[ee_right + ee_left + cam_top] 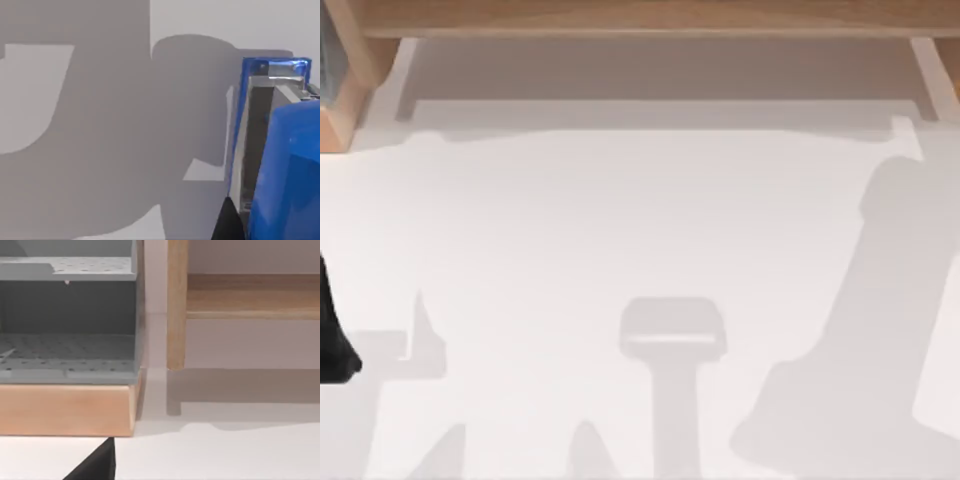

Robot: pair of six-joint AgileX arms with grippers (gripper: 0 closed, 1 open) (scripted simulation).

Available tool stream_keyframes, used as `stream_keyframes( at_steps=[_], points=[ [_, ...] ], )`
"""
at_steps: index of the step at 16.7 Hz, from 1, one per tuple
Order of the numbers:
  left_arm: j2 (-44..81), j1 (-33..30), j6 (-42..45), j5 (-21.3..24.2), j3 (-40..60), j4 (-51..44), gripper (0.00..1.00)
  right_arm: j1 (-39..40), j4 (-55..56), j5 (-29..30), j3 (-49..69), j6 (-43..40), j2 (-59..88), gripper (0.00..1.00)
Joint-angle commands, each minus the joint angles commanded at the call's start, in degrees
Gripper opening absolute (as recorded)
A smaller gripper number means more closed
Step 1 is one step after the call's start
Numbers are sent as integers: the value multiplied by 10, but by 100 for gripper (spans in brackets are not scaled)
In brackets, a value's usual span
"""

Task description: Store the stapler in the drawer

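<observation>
White surface: the table (620,230) is white and carries several grey shadows in the top view.
Wooden frame: a light wood structure (640,15) runs along the far edge of the table in the top view; one of its posts (176,305) stands upright in the left wrist view.
Grey shelf unit: a grey unit with perforated shelves (67,320) sits on a light wood base (65,410), just beside the wooden post, at the far left of the table.
Stapler: the blue stapler (280,160) with a metal inner part is very close to the right wrist camera, above the white table and its shadows.
Right gripper: a dark finger (227,222) is touching the stapler's side; whether the gripper is clenched on the stapler I cannot tell.
Left arm: a dark part of it (332,340) is at the left edge of the table in the top view; a dark finger tip (97,465) is low in the left wrist view, over the table near the wood base. The state of this gripper I cannot tell.
</observation>
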Motion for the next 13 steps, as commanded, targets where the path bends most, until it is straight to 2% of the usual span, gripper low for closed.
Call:
stream_keyframes(
  at_steps=[7,13],
  points=[
    [0,0,0,0,0,0,100,0,0,0,0,0,0,98],
    [0,0,0,0,0,0,100,0,0,0,0,0,0,100]
  ],
)
